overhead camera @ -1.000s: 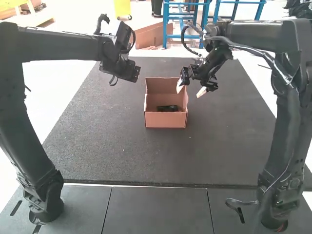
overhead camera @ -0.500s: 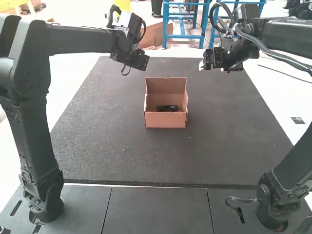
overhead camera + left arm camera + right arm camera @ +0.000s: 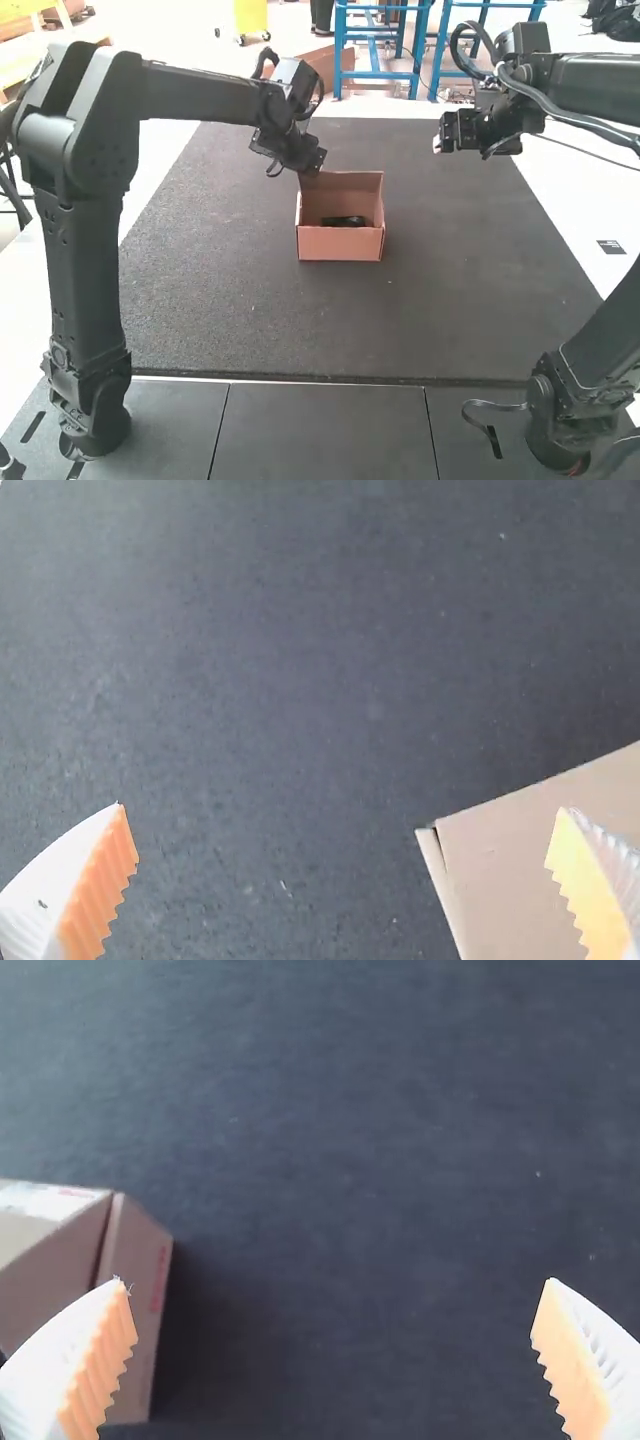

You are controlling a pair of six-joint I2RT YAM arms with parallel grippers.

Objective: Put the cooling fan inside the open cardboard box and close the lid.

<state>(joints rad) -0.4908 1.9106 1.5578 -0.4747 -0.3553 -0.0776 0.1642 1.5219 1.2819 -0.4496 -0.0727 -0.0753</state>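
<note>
High view: a small open cardboard box (image 3: 340, 243) sits on the dark mat (image 3: 200, 280) that covers the bench, near its middle. The cooling fan (image 3: 343, 221), a low black shape, already lies inside on the box floor. The lid (image 3: 345, 184) stands up along the far side. The left pincer (image 3: 312, 168) hangs at the lid's far left corner, very close to it; whether it touches cannot be told. The right pincer (image 3: 441, 143) hovers well off to the right of the box and higher, holding nothing.

Left wrist view: the left pincer (image 3: 340, 890) is spread wide and empty, its orange ribbed pads (image 3: 95, 880) far apart. One pad lies over a tan cardboard panel, the lid (image 3: 500, 880); the other is over bare mat (image 3: 300, 630).

Right wrist view: the right pincer (image 3: 335, 1360) is also wide open with nothing between its pads. A corner of the box (image 3: 70, 1260) shows beside one finger, the rest is mat (image 3: 400, 1110).

Judged from this, placing is done and closing remains. The light box has nothing bracing it, so a sideways push on the lid could slide or tip it instead of folding the hinge. A finger catching the flap edge could crease it, and a lid released early may spring back up.
</note>
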